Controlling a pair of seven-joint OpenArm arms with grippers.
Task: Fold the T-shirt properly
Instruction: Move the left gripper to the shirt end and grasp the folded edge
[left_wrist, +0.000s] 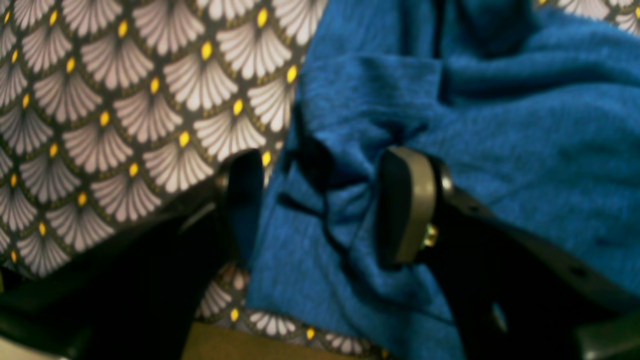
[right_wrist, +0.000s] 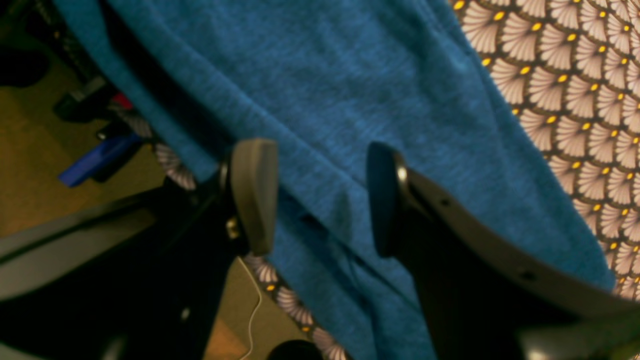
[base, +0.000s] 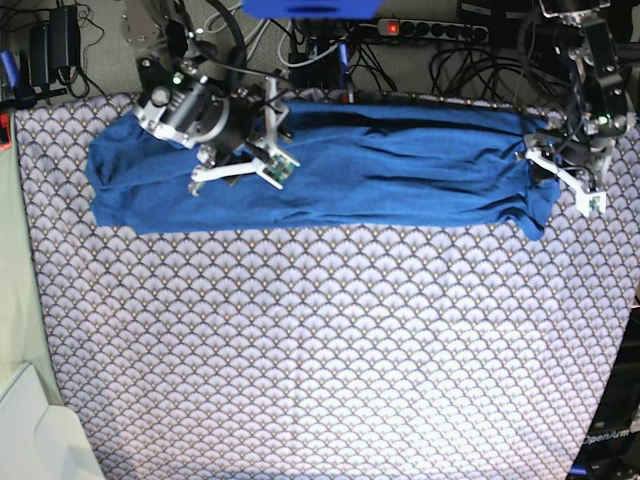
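The T-shirt (base: 380, 170) is plain blue and lies as a long band across the far part of the table. My left gripper (left_wrist: 325, 162) stands open at the shirt's end on the base view's right (base: 548, 168). Its pads (left_wrist: 407, 205) are set wide apart, and a puckered fold of blue fabric (left_wrist: 345, 200) lies between them. My right gripper (right_wrist: 317, 152) is open too, high over the shirt (right_wrist: 325, 90) toward the band's other end (base: 245, 155). The cloth runs below its fingers (right_wrist: 255, 195) near the table edge.
A scallop-patterned grey-white cloth (base: 330, 350) covers the whole table. Cables and a power strip (base: 430, 28) lie beyond the far edge. A white bin (base: 30, 430) stands at the near left corner. The floor (right_wrist: 30, 165) shows past the edge.
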